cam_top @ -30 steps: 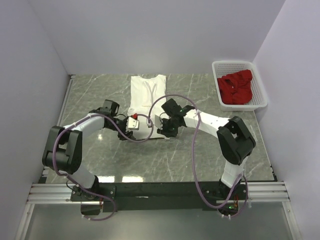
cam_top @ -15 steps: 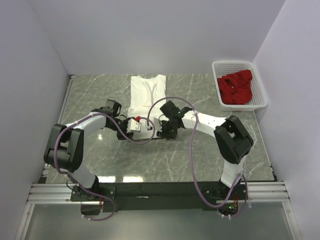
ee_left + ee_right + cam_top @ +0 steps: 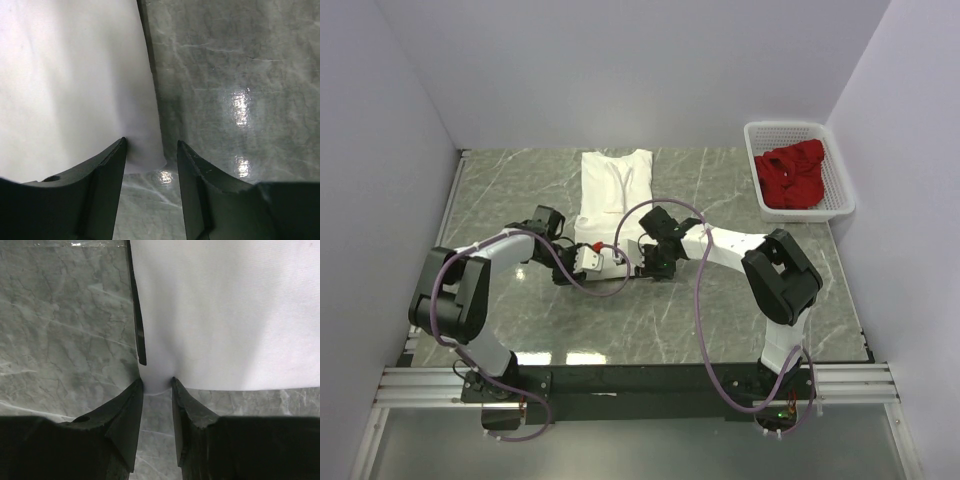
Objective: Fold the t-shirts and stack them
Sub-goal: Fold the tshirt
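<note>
Jaws apart at both near corners of white shirt (image 3: 613, 185); nothing clamped yet.

left claw (image 3: 150, 141): gap wide, straddling the near-left hem corner, one tip on the cloth, the other just beside it. right claw (image 3: 156, 381): gap narrower, both tips touching the near-right corner, table (image 3: 720, 300) showing between them, no pinch seen. Since a second ago both wrists have dropped and drawn in toward the hem. The shirt itself is unmoved, flat at mid-table with its collar far. red shirt (image 3: 790, 178) sits bunched in basket (image 3: 785, 126), far right. Judgement: grasp for the next fold is being set, closing on the corners comes next, stacking still ahead.
</note>
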You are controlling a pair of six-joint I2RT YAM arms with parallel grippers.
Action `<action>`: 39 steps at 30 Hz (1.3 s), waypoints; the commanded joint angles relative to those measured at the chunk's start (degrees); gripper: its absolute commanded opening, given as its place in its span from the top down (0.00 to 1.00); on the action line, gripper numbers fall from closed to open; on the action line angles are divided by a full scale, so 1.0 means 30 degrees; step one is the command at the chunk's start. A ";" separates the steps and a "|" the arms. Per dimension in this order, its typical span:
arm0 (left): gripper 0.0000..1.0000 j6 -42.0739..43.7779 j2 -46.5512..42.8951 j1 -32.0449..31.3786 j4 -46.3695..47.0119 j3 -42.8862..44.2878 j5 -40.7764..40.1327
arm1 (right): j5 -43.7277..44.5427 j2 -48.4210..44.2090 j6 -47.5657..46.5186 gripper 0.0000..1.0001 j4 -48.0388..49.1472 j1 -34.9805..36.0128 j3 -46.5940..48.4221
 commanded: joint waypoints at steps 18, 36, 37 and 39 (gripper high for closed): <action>0.58 0.0622 -0.0355 -0.0353 -0.0307 -0.0216 -0.0694 | -0.0013 0.0411 -0.0570 1.00 0.0076 0.0105 -0.0294; 0.99 -0.0928 -0.0731 -0.0179 -0.3297 0.3211 0.1086 | -0.2737 -0.2517 0.1071 1.00 -0.3438 -0.1213 0.2429; 0.99 -0.1163 -0.0994 0.0083 -0.3326 0.3359 0.1263 | -0.2767 -0.2664 0.1042 1.00 -0.3585 -0.1417 0.2808; 0.99 -0.1194 -0.1404 0.0261 -0.3503 0.3595 0.1616 | -0.2768 -0.3045 0.0896 1.00 -0.4024 -0.1507 0.3161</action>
